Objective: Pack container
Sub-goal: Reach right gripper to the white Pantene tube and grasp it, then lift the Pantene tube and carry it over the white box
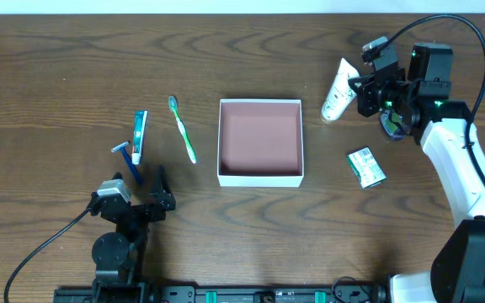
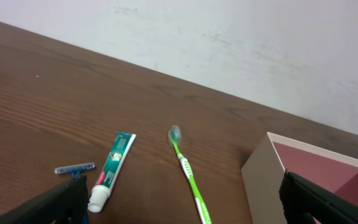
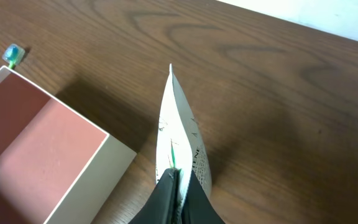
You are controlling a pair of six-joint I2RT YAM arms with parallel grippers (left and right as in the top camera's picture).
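Observation:
The container (image 1: 259,175), a square white-walled box with a reddish-brown floor, sits mid-table and is empty; it also shows in the left wrist view (image 2: 263,177) and the right wrist view (image 3: 98,168). My right gripper (image 1: 362,91) is shut on a white tube (image 1: 338,90), holding it right of the container; the right wrist view shows the fingers (image 3: 176,180) pinching the tube (image 3: 179,134). My left gripper (image 1: 148,182) is open and empty at the front left. A green toothbrush (image 1: 183,129), a toothpaste tube (image 1: 139,136) and a blue razor (image 1: 125,154) lie left of the container.
A small green-and-white carton (image 1: 366,167) lies on the table right of the container, in front of my right gripper. The right arm's cable loops over the back right corner. The toothbrush (image 2: 188,177), toothpaste (image 2: 112,169) and razor (image 2: 74,168) lie just ahead of my left fingers.

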